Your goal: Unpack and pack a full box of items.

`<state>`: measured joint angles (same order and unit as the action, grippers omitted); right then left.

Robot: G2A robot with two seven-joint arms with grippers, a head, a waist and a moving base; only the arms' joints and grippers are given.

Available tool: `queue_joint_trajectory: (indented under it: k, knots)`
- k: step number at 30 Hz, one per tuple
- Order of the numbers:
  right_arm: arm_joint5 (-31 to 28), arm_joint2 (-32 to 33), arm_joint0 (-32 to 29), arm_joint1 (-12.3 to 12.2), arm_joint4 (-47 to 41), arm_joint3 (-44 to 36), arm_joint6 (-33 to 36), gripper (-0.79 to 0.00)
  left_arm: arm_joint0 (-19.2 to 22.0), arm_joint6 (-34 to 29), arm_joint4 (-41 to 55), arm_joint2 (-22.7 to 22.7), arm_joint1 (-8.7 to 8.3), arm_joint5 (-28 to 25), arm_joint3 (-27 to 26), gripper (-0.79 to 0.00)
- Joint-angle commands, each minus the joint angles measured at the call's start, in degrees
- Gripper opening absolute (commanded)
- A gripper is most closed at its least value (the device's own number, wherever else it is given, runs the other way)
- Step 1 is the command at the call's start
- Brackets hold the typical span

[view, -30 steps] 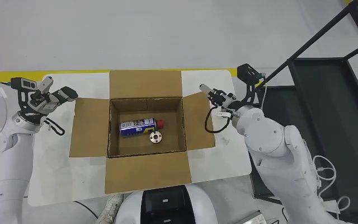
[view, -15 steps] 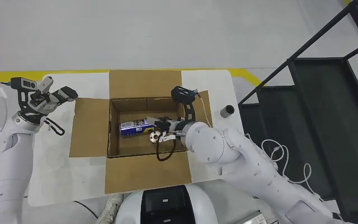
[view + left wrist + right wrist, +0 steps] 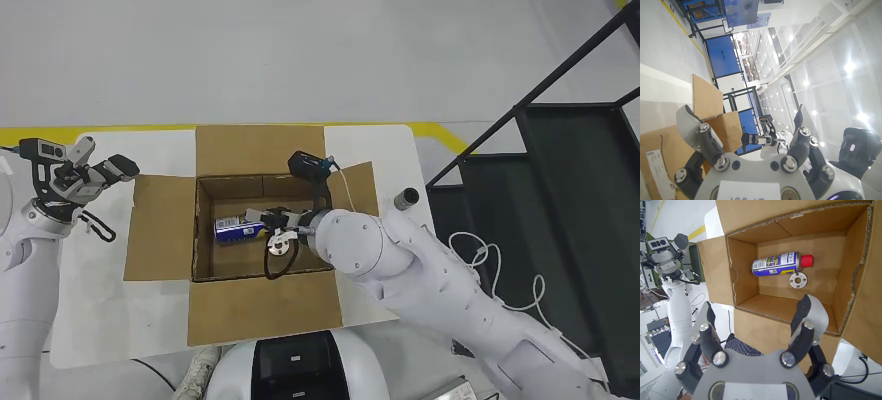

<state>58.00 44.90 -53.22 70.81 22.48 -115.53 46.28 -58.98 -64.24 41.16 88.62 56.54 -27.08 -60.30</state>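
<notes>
While its four flaps lie folded outward, cardboard box (image 3: 160, 228) (image 3: 840, 266): on white table (image 3: 100, 300), two items inside.
Spray can (image 3: 232, 231) (image 3: 775, 264): on the box floor, on its side, long axis left–right, red cap toward the right arm's side.
Metal flange (image 3: 279, 245) (image 3: 798, 281): flat on the floor, just beside the can's cap end.
Right gripper (image 3: 262, 216) (image 3: 757, 306): over the box interior, fingers apart, empty.
Left gripper (image 3: 108, 158) (image 3: 742, 113): beyond the left flap, fingers apart, empty.
Grey cylinder (image 3: 406, 198): near the table's right edge.

Top view straight down on box (image 3: 262, 150), right wrist close above it, left wrist facing upward
</notes>
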Motion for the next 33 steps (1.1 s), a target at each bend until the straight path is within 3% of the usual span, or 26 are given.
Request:
queue_joint_trajectory:
  k: [1, 4, 7, 18, 22, 30, 33]
  knots:
    - [0.0, 0.0, 0.0, 0.0, 0.0, 0.0, 0.0, 0.0, 0.0, 0.0, 0.0, 0.0, 0.0, 0.0, 0.0, 0.0]
    - [-1.1, 3.1, -2.3, 0.7, -6.8, -0.7, -2.5, 0.0, 0.0, 0.0, 0.0, 0.0, 0.0, 0.0, 0.0, 0.0]
    - [-1.1, 2.2, -2.5, 1.9, -11.1, -0.2, -6.3, 0.0, 0.0, 0.0, 0.0, 0.0, 0.0, 0.0, 0.0, 0.0]
    - [0.0, -6.9, 8.2, 8.3, -19.1, 20.6, -12.5, 0.0, 0.0, 0.0, 0.0, 0.0, 0.0, 0.0, 0.0, 0.0]
    - [0.0, -5.4, 8.7, 11.0, -26.7, 26.5, -19.3, 0.0, 0.0, 0.0, 0.0, 0.0, 0.0, 0.0, 0.0, 0.0]
    - [0.0, -9.9, 10.8, 17.0, -43.3, 35.7, -34.9, 0.0, 0.0, 0.0, 0.0, 0.0, 0.0, 0.0, 0.0, 0.0]
    - [0.0, -9.9, 10.8, 17.0, -43.3, 35.7, -34.9, 0.0, 0.0, 0.0, 0.0, 0.0, 0.0, 0.0, 0.0, 0.0]
